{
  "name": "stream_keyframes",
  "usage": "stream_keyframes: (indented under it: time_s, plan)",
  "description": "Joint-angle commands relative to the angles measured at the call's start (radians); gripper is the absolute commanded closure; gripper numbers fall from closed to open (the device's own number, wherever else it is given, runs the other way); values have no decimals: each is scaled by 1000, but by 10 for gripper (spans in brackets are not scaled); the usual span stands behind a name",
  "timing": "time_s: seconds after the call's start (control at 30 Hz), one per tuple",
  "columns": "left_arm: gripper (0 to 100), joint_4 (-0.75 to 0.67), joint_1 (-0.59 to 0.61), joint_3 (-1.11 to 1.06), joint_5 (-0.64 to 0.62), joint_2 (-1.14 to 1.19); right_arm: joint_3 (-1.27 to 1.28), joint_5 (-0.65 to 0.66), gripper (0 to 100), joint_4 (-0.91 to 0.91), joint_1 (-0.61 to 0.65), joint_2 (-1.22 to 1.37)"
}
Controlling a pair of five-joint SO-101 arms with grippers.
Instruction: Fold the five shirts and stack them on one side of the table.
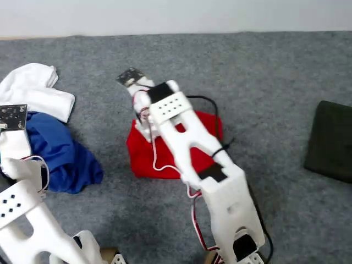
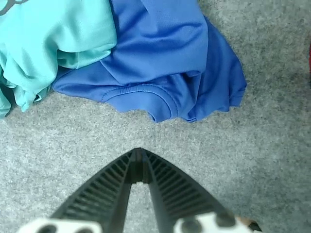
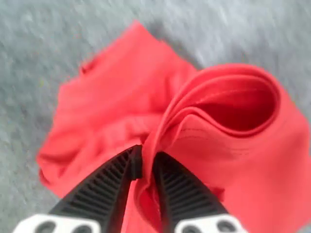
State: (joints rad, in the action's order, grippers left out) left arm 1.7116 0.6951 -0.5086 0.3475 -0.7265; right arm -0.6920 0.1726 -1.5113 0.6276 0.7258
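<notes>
Grey carpet-like cover point(image 1: 264, 77): one, spread flat under everything in view. White wall point(image 1: 176, 14): one, plain, behind the cover's far edge.

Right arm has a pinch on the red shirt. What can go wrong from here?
1. The right gripper holds just a bunched ridge of the red shirt. A pull may drag the whole crumpled shirt instead of folding it, or the cloth may slip out.
2. The blue shirt and the teal shirt overlap near the shut left gripper. Grabbing one would likely drag both.
</notes>
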Motion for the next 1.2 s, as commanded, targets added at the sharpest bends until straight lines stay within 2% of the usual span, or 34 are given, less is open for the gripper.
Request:
stream_keyframes:
  time_s: [0.0,0.23,0.47,0.6,0.67,0.9,1.03,1.17]
  plan:
    - [996,-18,0,2,-8,-23,-232,0,988,-54,45,74]
    - [996,-38,0,2,-8,-23,-582,0,988,-191,88,278]
    - [996,-68,0,-82,-11,-23,-727,2,968,-274,87,369]
    - [996,-74,0,-91,-9,-25,-741,14,828,-275,88,343]
    - [996,-91,0,-91,-8,-25,-741,14,799,-275,88,309]
    - [996,-101,0,-91,-8,-25,-735,14,799,-280,77,186]
    - [996,-101,0,-91,-6,-25,-635,14,801,-283,62,117]
    - [996,-106,-2,-91,-5,-25,-414,-11,904,-282,24,7]
